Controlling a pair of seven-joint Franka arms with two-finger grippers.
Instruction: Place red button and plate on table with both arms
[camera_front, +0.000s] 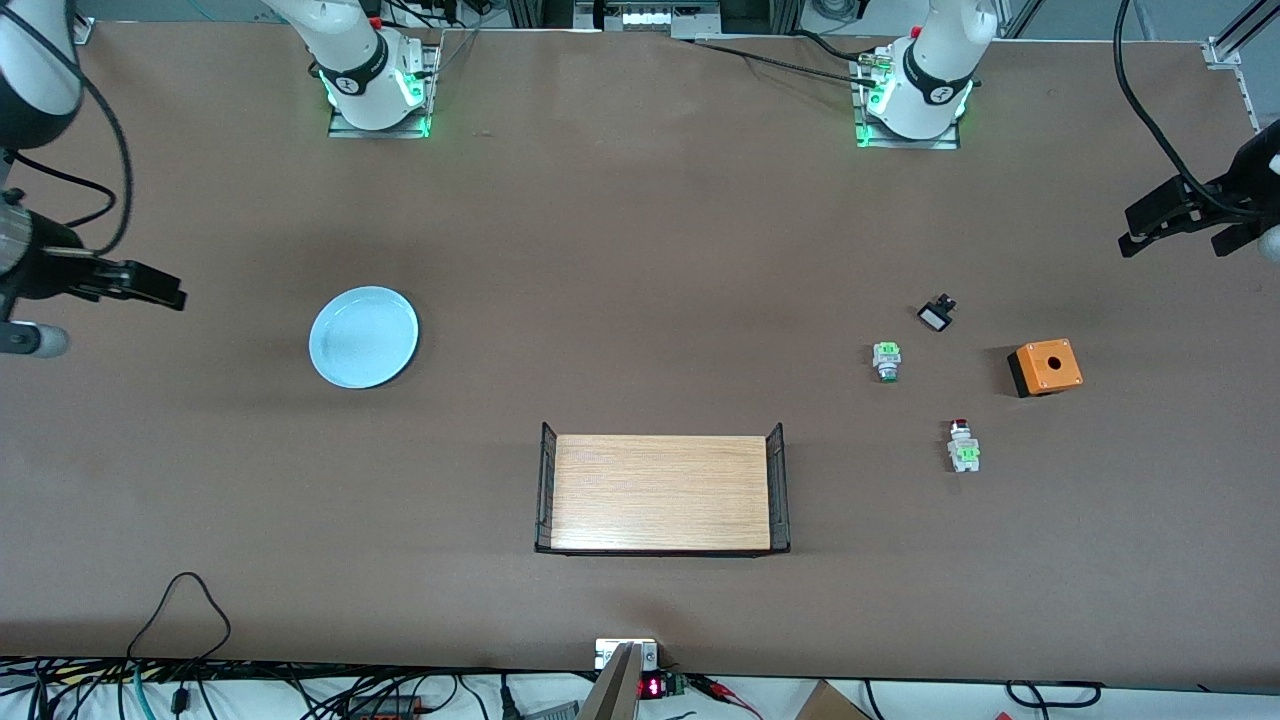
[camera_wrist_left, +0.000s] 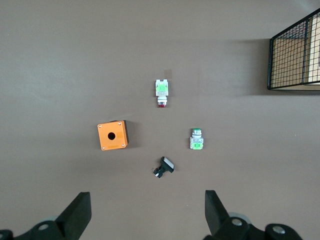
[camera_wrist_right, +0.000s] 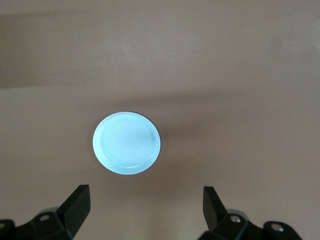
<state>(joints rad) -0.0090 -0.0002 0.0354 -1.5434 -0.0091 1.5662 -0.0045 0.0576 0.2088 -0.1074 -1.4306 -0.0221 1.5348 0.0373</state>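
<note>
You have the left gripper (camera_front: 1175, 225) hanging open and empty over the table (camera_front: 640, 250) at the left arm's end. The right gripper (camera_front: 150, 285) hangs open and empty over the right arm's end. The plate (camera_front: 363, 336) lies flat on the table toward the right arm's end. The red button (camera_front: 963, 445) lies on its side toward the left arm's end, nearer the front edge than the green switch (camera_front: 886, 360), the orange box (camera_front: 1045, 367) and the black switch (camera_front: 937, 314). The wooden rack (camera_front: 662, 491) stands mid-table near the front edge.
</note>
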